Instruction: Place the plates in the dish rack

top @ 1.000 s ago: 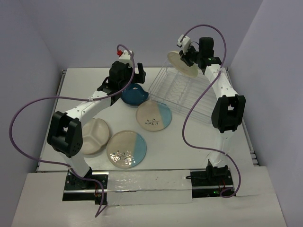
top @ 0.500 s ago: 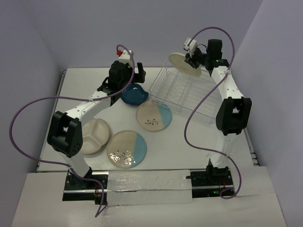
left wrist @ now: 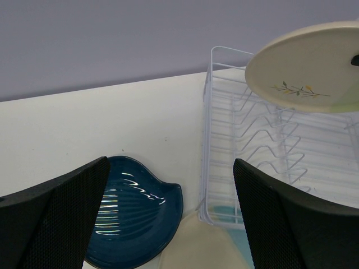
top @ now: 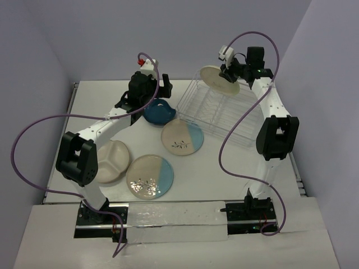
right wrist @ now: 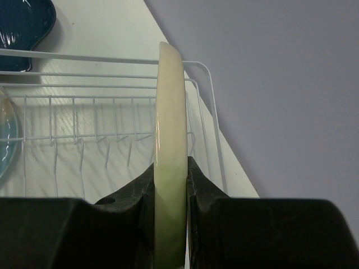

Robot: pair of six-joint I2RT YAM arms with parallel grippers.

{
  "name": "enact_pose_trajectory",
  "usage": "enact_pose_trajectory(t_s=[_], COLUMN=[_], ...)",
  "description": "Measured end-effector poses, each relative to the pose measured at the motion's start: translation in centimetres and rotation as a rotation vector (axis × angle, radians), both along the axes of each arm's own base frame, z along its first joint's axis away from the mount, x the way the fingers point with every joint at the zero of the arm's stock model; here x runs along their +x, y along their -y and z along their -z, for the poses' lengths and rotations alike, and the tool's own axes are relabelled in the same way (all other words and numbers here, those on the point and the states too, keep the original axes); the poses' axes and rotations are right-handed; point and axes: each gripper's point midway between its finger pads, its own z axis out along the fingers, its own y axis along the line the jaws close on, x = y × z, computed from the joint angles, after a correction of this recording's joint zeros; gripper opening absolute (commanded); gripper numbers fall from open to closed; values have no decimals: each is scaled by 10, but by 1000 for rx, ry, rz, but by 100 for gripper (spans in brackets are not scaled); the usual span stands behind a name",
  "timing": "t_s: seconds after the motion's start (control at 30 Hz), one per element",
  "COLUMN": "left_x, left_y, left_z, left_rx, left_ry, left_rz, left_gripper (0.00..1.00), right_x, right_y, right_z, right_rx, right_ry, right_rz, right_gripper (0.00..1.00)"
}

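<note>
Right gripper (right wrist: 171, 175): its two fingers are pressed against opposite faces of a cream sprig-patterned plate (right wrist: 170, 112), which is pinched at the rim. In the wrist view the plate is seen edge-on. In the overhead view it is carried tilted, in the air above the far end of the dish rack (top: 224, 115) and clear of the wires. No plate can be seen standing in the rack slots.

Left gripper (left wrist: 171, 161): the fingers are spread wide and nothing is held. It is poised well above the dark blue leaf-shaped dish (top: 159, 112), which lies flat on the table (top: 101, 101) beside the rack's left end.

Two half-blue plates (top: 182, 137) and the cream divided plate (top: 110, 162) lie flat nearer the arm bases, still to be loaded.

Step in hand, as judged: placement of the first plate. For the next move, the plate would need to be brought upright, aligned with a gap between two prongs, lowered until seated, and only then released.
</note>
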Motion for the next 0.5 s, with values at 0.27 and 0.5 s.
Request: enact_pose_trajectory(t_s=[0.27,0.5], left_x=[1,2], left_y=[-1,-3], left_z=[0,0], left_rx=[12,15], left_ry=[4,5], left_rz=[3,0], left_gripper=[99,99], right_x=[10,18], right_y=[-2,-3], right_z=[17,40], right_rx=[21,24], right_ry=[-43,-87], right_rz=[4,9], right_gripper=[0,5])
